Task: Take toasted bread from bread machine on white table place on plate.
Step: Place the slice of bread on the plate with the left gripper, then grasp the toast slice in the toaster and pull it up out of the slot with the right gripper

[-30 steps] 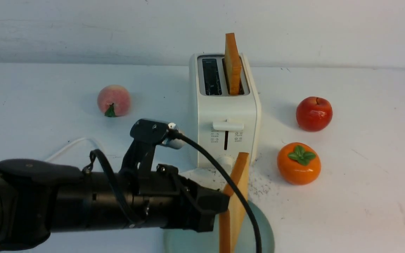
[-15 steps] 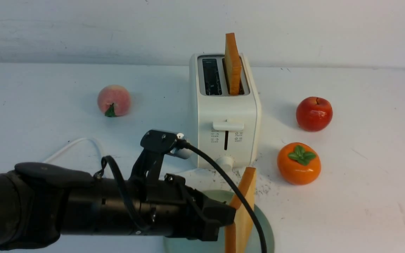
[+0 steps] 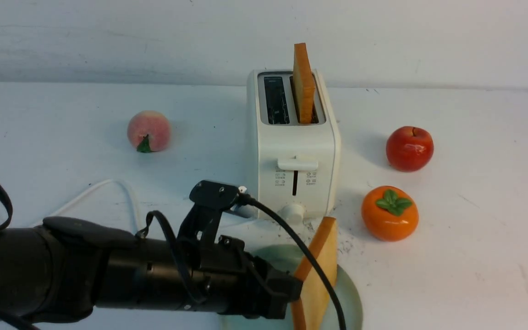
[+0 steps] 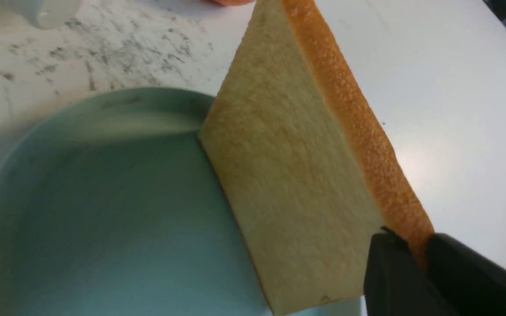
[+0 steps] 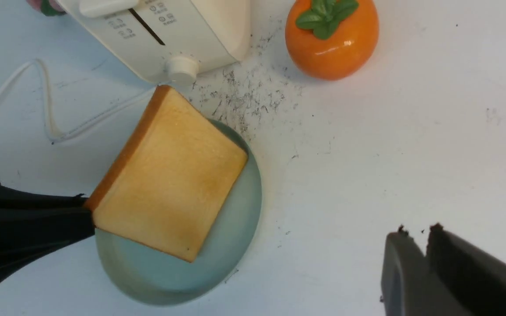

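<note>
L arm lies low and near-level along the worktop's near edge, reaching in from the left edge toward the middle, w/ wrist cam and black cable on top. L pincer is narrow, pinching one crust corner of the toast. The slice stands tilted, one edge down in the plate.

The plate sits by the near edge, mid-worktop, just in front of the toaster. A 2nd slice stands upright in the toaster's right slot.

R pincer hangs over bare worktop toward the right edge, well apart from the plate, tips nearly together w/ nothing between.

Crumbs lie between toaster, plate and persimmon. An apple sits beyond the persimmon, toward the far edge. A peach is on the toaster's other side. A white cord loops toward the left edge. In the front view the arm hides part of the plate.
</note>
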Controlling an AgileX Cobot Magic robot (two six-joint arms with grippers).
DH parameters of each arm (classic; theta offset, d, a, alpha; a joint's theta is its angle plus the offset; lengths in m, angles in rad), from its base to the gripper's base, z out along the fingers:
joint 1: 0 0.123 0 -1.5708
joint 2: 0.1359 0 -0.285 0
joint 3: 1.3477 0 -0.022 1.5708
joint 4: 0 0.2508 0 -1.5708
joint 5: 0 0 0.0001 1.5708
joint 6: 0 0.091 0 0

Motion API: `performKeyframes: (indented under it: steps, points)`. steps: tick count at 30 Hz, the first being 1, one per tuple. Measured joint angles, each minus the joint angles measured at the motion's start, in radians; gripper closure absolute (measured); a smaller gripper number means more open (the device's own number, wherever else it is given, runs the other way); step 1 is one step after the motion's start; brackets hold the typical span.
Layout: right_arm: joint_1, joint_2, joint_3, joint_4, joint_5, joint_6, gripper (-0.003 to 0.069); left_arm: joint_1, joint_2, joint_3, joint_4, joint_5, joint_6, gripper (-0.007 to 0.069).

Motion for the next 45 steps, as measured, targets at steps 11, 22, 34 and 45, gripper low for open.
performKeyframes:
  steps: [11,22,34,45]
  points:
    - [0.000,0.000,0.000,0.000,0.022,0.000,0.0571,0.000,-0.002,0.000,0.038,-0.092,0.001,0.0188]
    - [0.000,0.000,0.000,0.000,0.037,-0.001,0.0571,0.000,-0.183,0.000,0.527,-0.167,-0.408,0.0170]
    - [0.000,0.049,-0.115,-0.030,0.015,-0.124,0.0572,0.009,-0.362,0.001,1.319,-0.084,-1.217,0.0631]
    - [0.000,0.285,-0.337,0.072,0.130,-0.142,0.0573,0.132,-0.408,0.003,1.693,0.343,-2.045,0.0638]
